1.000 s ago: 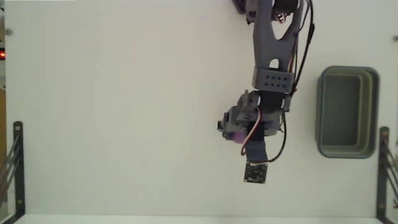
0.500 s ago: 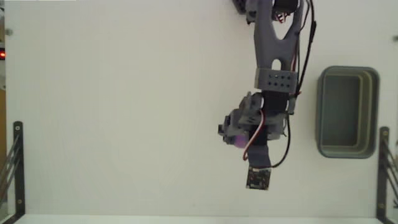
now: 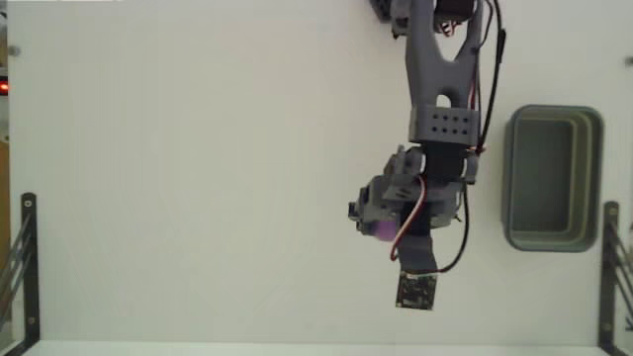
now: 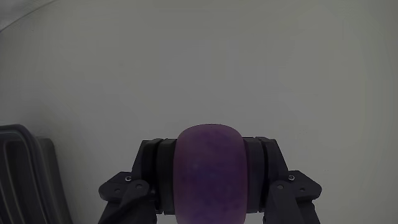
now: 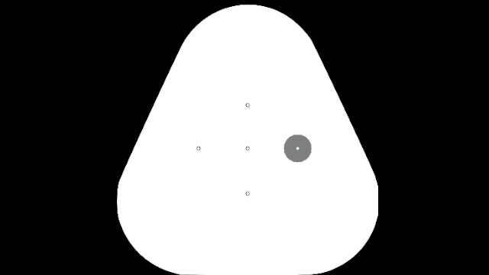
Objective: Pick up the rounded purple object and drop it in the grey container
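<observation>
Clamped in the gripper [image 4: 209, 186]: the rounded purple object [image 4: 208, 174], squeezed between both jaws above plain white table [image 3: 198, 178]. Well apart at right in fixed view, the grey container [image 3: 552, 240]; black brackets [image 3: 22, 259] at table edges.

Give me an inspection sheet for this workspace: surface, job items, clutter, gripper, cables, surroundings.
Surface: white table, bare and clean.
Job's things: purple ball clamped between the gripper's fingers; grey container at the right in the fixed view, empty, apart from the arm.
Clutter: nothing seen.
Gripper: gripper shut on the ball, left of the container in the fixed view.
Cables: red and black wires run along the arm.
Surroundings: black metal brackets at the table's left and right edges.
</observation>
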Tool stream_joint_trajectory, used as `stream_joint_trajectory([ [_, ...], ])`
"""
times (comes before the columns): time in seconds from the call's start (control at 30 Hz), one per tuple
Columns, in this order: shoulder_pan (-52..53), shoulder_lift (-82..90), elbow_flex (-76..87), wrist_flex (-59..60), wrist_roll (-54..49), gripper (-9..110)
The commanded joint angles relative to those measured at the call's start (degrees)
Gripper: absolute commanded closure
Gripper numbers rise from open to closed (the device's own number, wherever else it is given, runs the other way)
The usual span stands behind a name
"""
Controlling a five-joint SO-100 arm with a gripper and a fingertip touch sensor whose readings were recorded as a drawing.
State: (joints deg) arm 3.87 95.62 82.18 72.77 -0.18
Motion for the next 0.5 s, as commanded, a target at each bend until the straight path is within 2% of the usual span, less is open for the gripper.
stream_joint_trajectory([
  [0.0, 0.51, 1.73, -5.59, 2.39, 0.18, 45],
  [0.47, 0.51, -1.58, -16.91, 10.40, 0.18, 45],
])
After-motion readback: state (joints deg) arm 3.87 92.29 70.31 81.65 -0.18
